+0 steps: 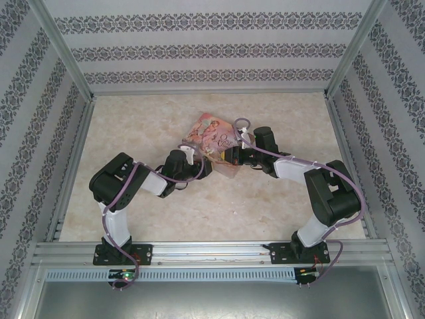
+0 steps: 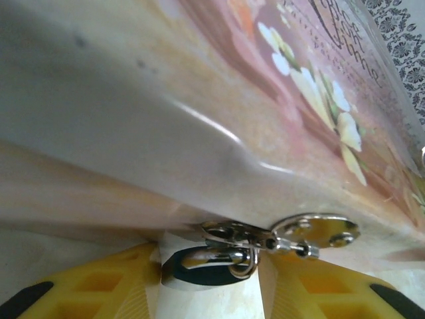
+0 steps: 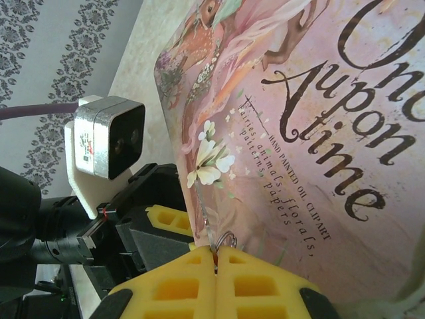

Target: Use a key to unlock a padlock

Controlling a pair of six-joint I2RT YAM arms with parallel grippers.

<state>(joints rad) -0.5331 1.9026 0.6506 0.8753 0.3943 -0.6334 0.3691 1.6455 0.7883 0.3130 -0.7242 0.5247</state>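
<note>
both arms are bent inward at the tin (image 1: pixel 214 133); left gripper (image 2: pixel 209 289) is closing astride its clasp (image 2: pixel 265 239), right gripper (image 3: pixel 216 266) pinched onto a silver loop (image 3: pixel 226 237).

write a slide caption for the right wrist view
Right gripper pinched shut on a thin metal loop at the pink tin's edge

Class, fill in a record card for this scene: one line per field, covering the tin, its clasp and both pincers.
tin: pink illustrated tin, lettered lid facing up
clasp: silver clasp on the tin's edge
left pincer: open, clasp between its fingers
right pincer: shut on thin metal loop at the tin's edge
</note>
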